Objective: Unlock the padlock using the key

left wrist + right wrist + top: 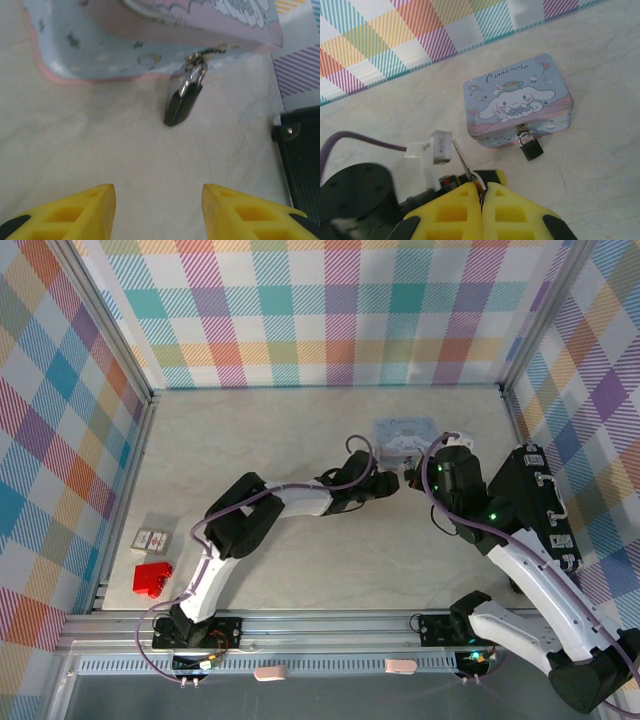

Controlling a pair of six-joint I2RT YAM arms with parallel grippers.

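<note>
Small dark padlock (182, 102) hanging off pale-blue cartoon tin (100, 55) up top. Left gripper (157, 192) open, empty. Right gripper (481, 189) squeezing thin silver key (461, 159).

The tin (100, 60) is running off the top edge of the left wrist view, its lid art mostly cropped. The padlock (182, 104) is looking blurred there, its keyhole impossible to tell. The key (462, 159) is poking out blade-first, its head lying buried inside the right gripper (482, 192).

Left end effector (159, 200) stands spread wide, right end effector (481, 192) clamps the key (462, 160).
</note>
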